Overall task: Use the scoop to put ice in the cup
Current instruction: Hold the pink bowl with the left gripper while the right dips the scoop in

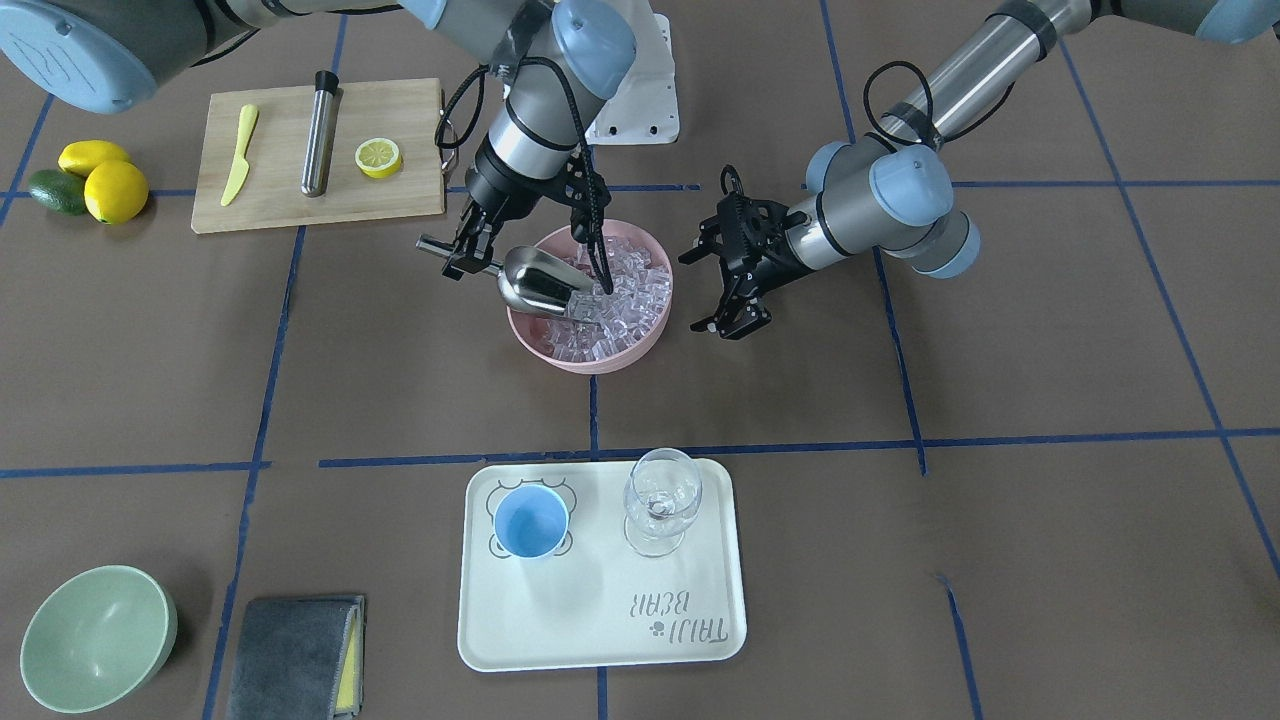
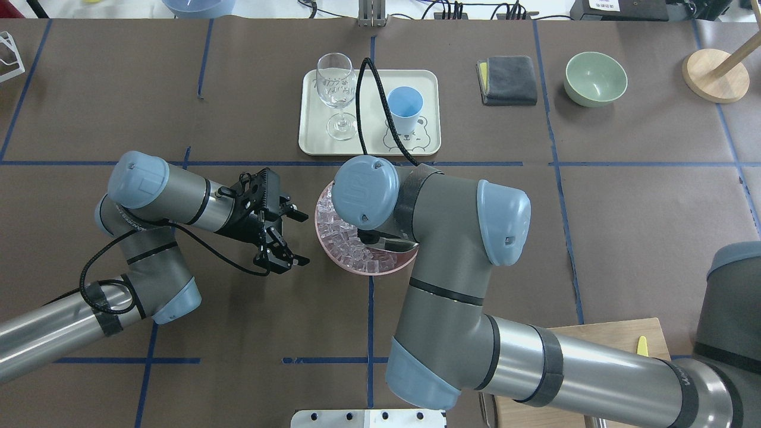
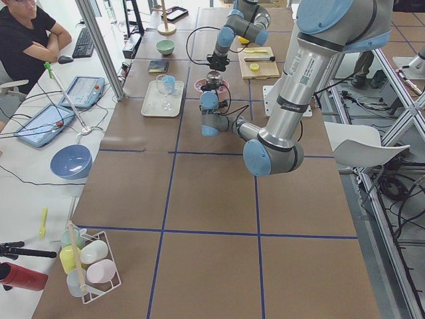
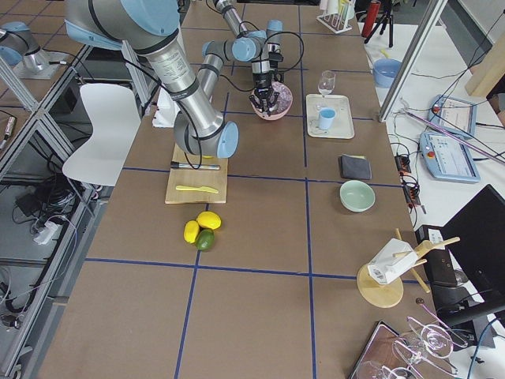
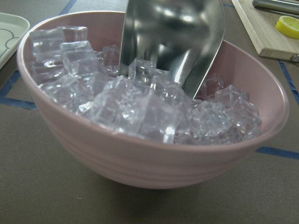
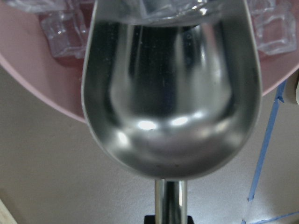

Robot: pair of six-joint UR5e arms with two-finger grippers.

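While the right arm bends over the middle of the table, the right gripper (image 1: 462, 256) is clamped on the thin rod handle of the scoop (image 1: 540, 284). Its jaws are closed on the rod partway along, and the rod's end pokes out past the fingers. From there the scoop slants down, away from the jaws, and its open mouth is pushed into the ice (image 1: 632, 288). The ice is heaped in a pink bowl (image 1: 590, 362). Seen from the right wrist, the trough looks bare and shiny, with cubes only at its front lip. From the left wrist, that lip is buried among the cubes near the bowl's far wall.

The left gripper (image 1: 692, 292) sits just beside the bowl on the robot's left, pointing at it but not touching. Its jaws are spread wide with nothing between them. The ice and scoop lie straight ahead of those open jaws, across the bowl's rim.

The cup (image 1: 531, 520) stands upright on a cream tray (image 1: 600, 648), on the bear drawing, with a wine glass (image 1: 660, 500) next to it. The tray is well apart from the bowl, on the far side of the table from the robot, and neither gripper is near it.
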